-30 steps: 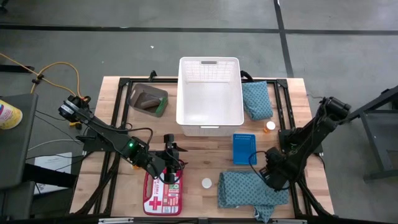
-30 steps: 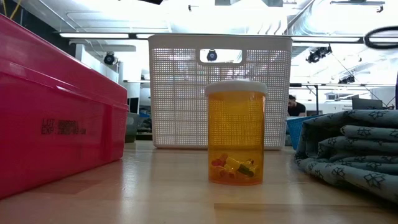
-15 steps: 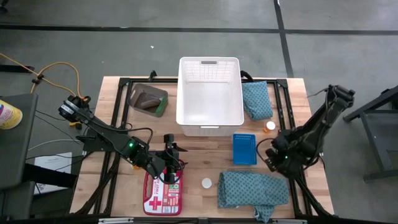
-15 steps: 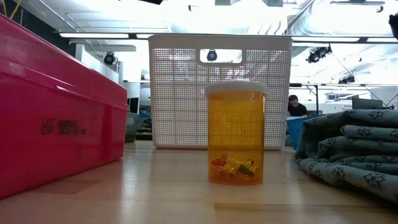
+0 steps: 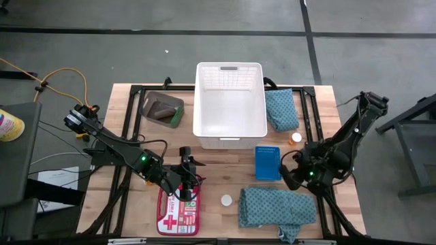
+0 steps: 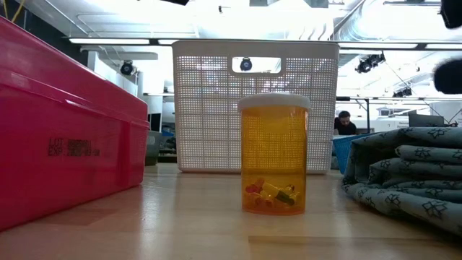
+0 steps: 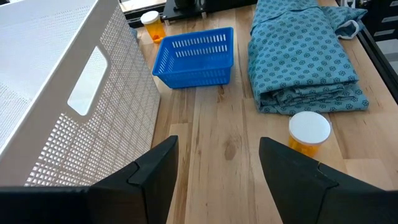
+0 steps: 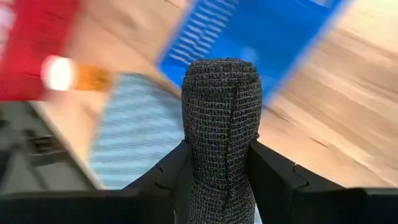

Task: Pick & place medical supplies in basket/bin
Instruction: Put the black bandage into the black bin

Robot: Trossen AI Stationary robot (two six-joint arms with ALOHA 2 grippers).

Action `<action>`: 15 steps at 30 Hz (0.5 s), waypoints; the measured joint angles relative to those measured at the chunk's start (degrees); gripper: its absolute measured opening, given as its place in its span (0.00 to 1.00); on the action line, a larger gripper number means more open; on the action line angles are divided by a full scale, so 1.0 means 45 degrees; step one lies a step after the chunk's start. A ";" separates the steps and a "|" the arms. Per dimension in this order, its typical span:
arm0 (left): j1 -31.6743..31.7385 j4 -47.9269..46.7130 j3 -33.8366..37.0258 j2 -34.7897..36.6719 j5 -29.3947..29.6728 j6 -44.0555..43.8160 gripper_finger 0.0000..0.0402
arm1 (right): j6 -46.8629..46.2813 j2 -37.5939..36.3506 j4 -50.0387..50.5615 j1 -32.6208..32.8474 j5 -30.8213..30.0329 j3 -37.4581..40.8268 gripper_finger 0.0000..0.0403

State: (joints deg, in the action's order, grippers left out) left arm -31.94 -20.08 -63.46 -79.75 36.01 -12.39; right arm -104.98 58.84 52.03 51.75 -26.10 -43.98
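Note:
My right gripper [image 5: 291, 171] hangs above the table between the blue tray [image 5: 268, 163] and the near teal cloth [image 5: 276, 207], shut on a black roll [image 8: 221, 124]. My left gripper [image 7: 214, 180] stays open over the far end of the red case [image 5: 178, 212], nothing between its fingers. The white basket [image 5: 229, 102] stands at the far middle. The grey bin [image 5: 162, 109] to its left holds a brown roll and a green piece. A second teal cloth [image 5: 281, 109] lies right of the basket. One orange bottle [image 6: 274, 155] stands upright near the front, another [image 5: 295, 138] beyond the tray. My right gripper pinches the black roll's lower sides [image 8: 214, 168] between its two fingers [image 8: 273, 180]. The roll lies along the fingers and its rounded end [image 8: 221, 74] sticks out past their tips. The fingers slant downward, and the roll is lifted clear of the table.
The red first-aid case [image 6: 65, 130] fills the near left of the table. The flat blue tray [image 7: 196, 56] lies between the basket's near wall [image 7: 93, 124] and the near cloth [image 7: 305, 56]. Bare wood shows in front of the basket.
My right gripper has risen from the near teal cloth's far right part and gone a little toward the far edge and the blue tray, tipping as it went. The cloth has stayed where it was.

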 joint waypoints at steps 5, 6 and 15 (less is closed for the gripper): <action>0.0002 0.0000 0.0000 0.0000 0.0002 -0.0001 0.54 | 0.1264 0.0333 -0.2561 -0.0058 -0.1417 -0.0002 0.32; 0.0000 0.0000 0.0000 0.0000 0.0000 -0.0004 0.54 | 0.1547 0.0443 -0.3012 -0.0156 -0.1540 -0.0002 0.32; 0.0002 0.0000 0.0000 0.0000 0.0002 -0.0004 0.54 | 0.4374 0.2153 -0.7176 -0.1996 -0.1003 -0.0002 0.32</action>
State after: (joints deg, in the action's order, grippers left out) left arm -31.94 -20.08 -63.46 -79.75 36.02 -12.40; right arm -85.30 68.53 19.74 42.76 -30.61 -43.99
